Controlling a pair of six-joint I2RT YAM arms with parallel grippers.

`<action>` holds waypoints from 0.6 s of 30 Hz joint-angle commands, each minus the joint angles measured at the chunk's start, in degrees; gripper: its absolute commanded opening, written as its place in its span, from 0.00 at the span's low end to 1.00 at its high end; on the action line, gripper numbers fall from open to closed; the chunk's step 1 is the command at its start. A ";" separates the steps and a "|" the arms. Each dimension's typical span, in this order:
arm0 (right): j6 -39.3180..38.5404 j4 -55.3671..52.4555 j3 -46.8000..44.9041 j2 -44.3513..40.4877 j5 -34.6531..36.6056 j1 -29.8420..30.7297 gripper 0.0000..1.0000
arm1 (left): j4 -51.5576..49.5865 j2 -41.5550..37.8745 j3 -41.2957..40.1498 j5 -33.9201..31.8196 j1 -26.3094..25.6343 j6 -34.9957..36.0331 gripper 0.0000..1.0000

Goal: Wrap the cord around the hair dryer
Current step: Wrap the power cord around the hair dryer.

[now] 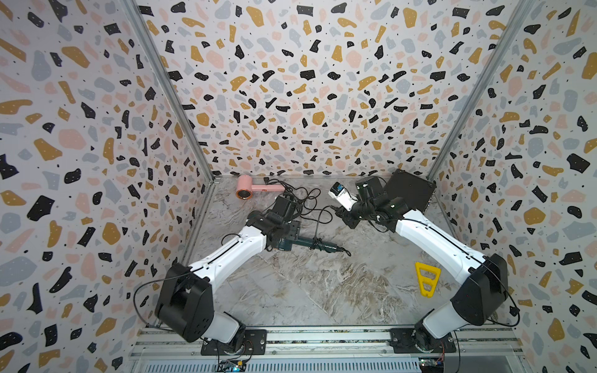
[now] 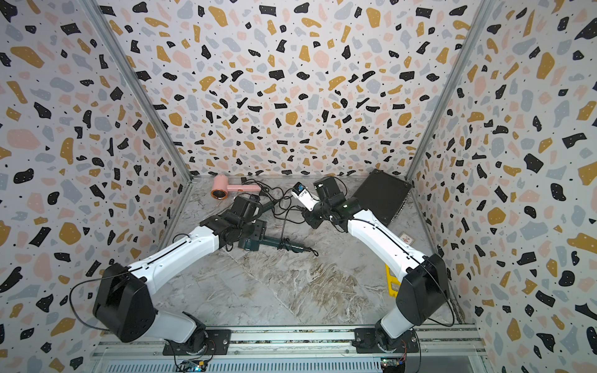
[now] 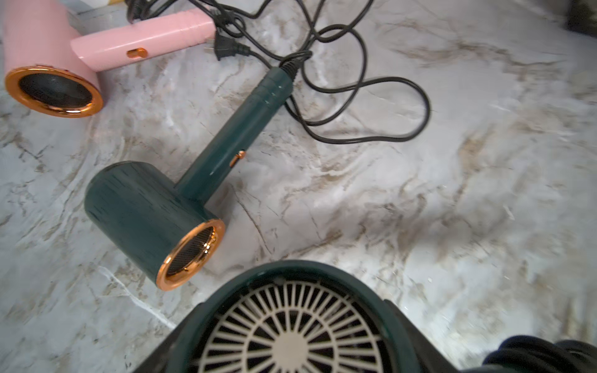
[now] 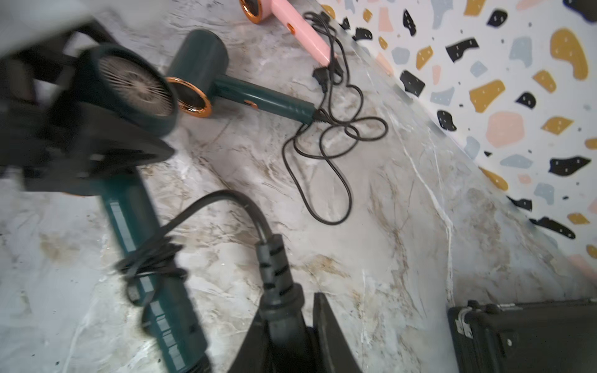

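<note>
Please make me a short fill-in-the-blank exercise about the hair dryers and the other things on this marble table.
1. The plastic hair dryer nearest the back wall is ___ in colour.
2. The left gripper holds a dark green hair dryer whose handle has a black ___ wound around it.
3. The yellow triangular plastic frame lies beside the ___ arm.
4. Altogether, ___ hair dryers are in view.
Missing words: pink; cord; right; three.
</note>
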 commanded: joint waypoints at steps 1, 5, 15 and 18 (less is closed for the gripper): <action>2.47 4.73 -3.29 -0.49 -6.77 -4.06 0.00 | -4.44 -3.56 1.31 12.12 -0.06 3.67 0.00; 4.90 9.15 -7.40 0.34 -14.45 -6.91 0.00 | -7.81 -6.37 2.11 19.65 -0.06 5.30 0.00; 11.52 23.48 -18.11 -0.08 -23.36 -8.41 0.00 | 8.88 -11.91 -4.44 42.24 6.63 -10.97 0.00; 15.41 32.62 -23.37 -1.07 -24.09 -8.42 0.00 | 21.42 -12.44 -9.91 43.03 8.32 -23.07 0.00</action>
